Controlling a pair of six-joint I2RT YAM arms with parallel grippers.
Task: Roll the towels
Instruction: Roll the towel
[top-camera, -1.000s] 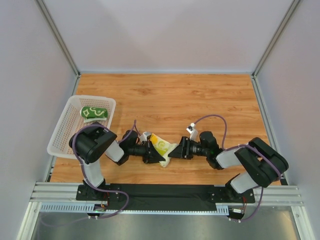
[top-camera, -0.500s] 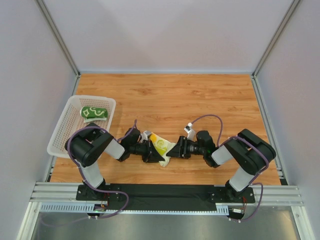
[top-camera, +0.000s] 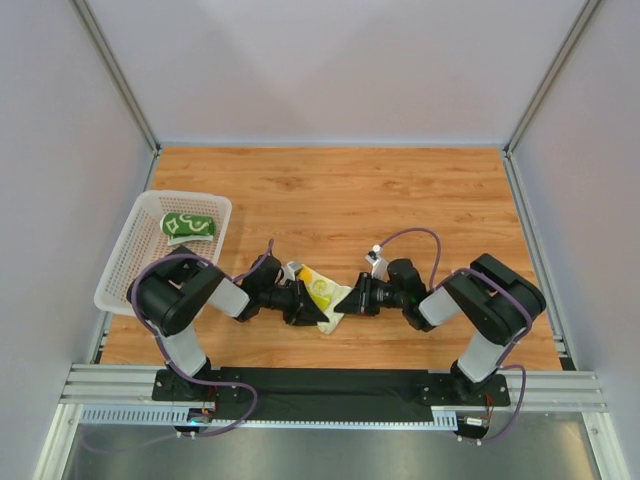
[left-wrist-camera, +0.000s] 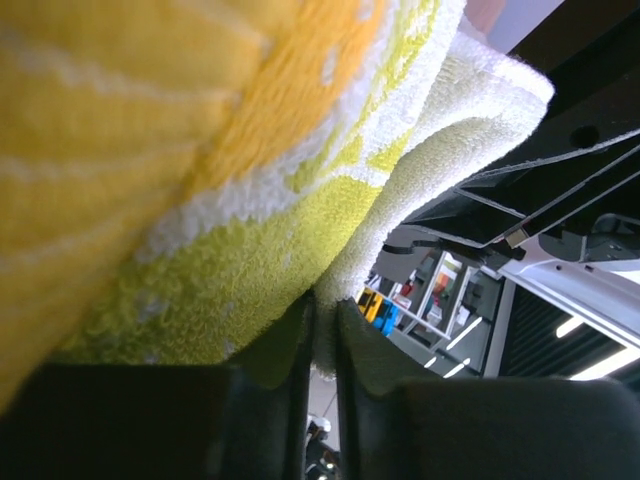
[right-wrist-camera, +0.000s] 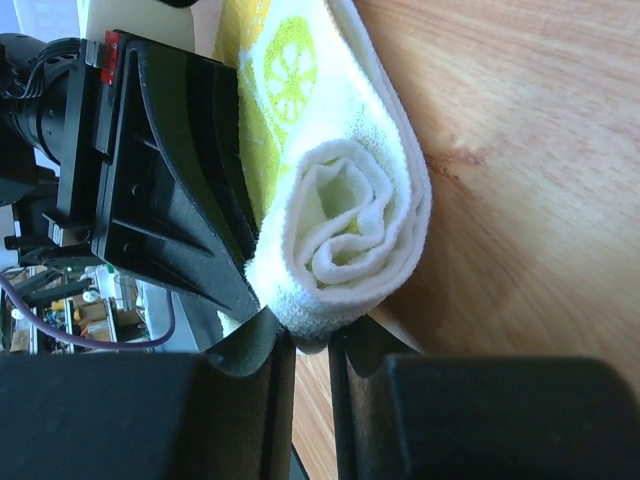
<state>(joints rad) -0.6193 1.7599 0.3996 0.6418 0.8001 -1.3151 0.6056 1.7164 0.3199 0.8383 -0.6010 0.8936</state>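
1 yellow towel (top-camera: 322, 290), rolled, between both claws | left claw (left-wrist-camera: 321, 325) pinched tight on its edge | right claw (right-wrist-camera: 311, 335) nipped its end

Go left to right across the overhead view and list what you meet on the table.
white basket → dark green towel lying inside it → left gripper → yellow towel, pinched from both sides → right gripper
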